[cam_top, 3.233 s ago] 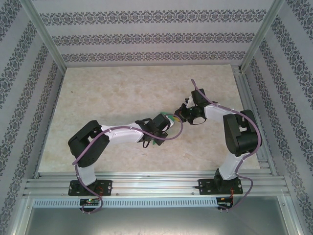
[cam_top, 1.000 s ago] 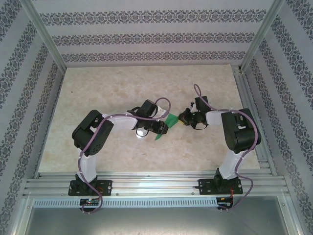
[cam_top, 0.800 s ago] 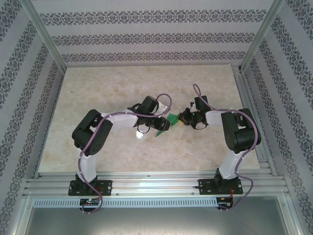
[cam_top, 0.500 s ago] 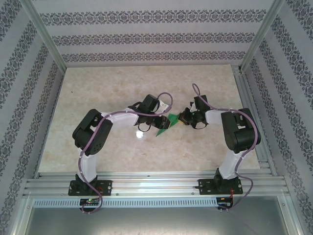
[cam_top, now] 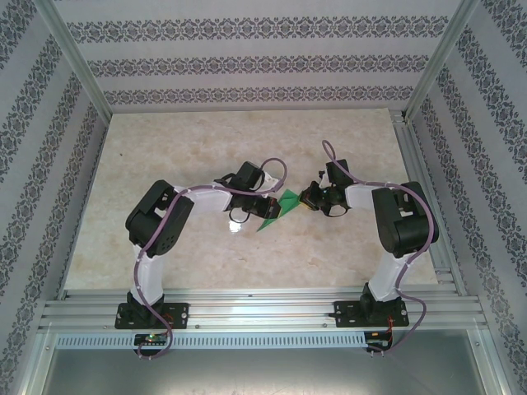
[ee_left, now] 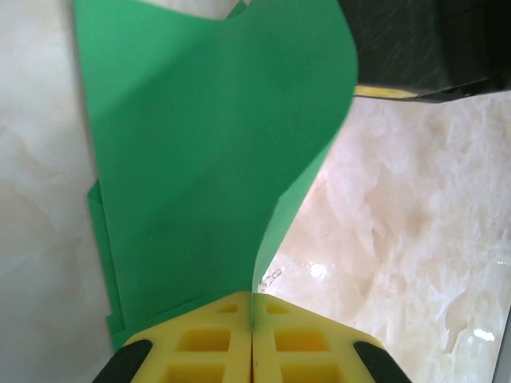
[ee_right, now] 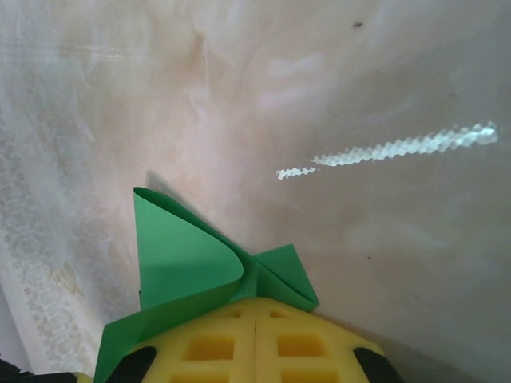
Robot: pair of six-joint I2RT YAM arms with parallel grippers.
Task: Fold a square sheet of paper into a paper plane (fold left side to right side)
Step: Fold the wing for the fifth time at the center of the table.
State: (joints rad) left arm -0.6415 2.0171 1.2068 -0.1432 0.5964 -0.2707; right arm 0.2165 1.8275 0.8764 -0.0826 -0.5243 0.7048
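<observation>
Paper plane [cam_top: 277,211], green and half folded, is stretched between the two grippers over the table [cam_top: 165,148]. Left gripper [ee_left: 252,299] is clamped tight on one end. Right gripper [ee_right: 255,307] pinches the other end, maybe by a folded corner.

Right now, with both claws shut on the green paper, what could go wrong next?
1. The left claw and right claw both pinch the paper; pulling apart could tear it.
2. The paper bows in a loose curve off the left claw, so a crease could land crooked.
3. The right claw grips folded layers; one might slip out.
</observation>
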